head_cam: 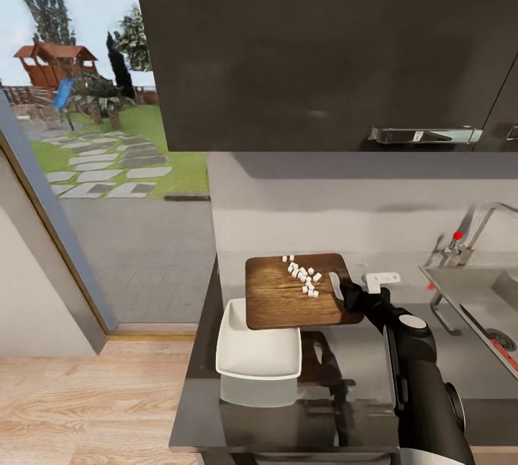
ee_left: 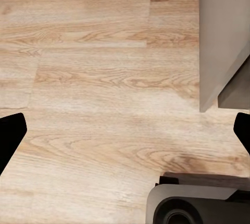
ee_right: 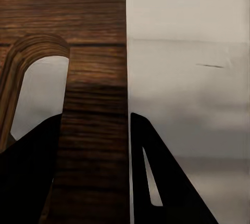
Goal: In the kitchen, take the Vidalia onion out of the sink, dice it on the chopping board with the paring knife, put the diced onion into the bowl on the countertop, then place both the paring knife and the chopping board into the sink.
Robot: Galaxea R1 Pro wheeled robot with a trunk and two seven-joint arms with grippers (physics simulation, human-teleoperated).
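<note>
1. Lower left of the head view: the bowl (head_cam: 259,360) sits on the countertop (head_cam: 360,393) near its left edge, and it looks empty so far.
2. Just above it, centre frame, the chopping board (head_cam: 298,292) is held up off the counter, its near-left corner hanging over the bowl's back rim. The diced onion (head_cam: 303,278) is a loose scatter toward the board's upper right, nowhere near that corner yet.
3. Right of that, the right gripper (head_cam: 344,291) is clamped on the board's handle end; the right wrist view has dark fingers (ee_right: 156,182) either side of the wood by the slot.
4. Far right, the sink (head_cam: 478,299) with its tap.
5. Left gripper (ee_left: 125,135) hangs wide open over the floor (ee_left: 104,67).
6. Risk: tilt too sharply or off-axis and the cubes probably skid past the bowl onto the counter or floor. An edge pinch could also let the board twist.
</note>
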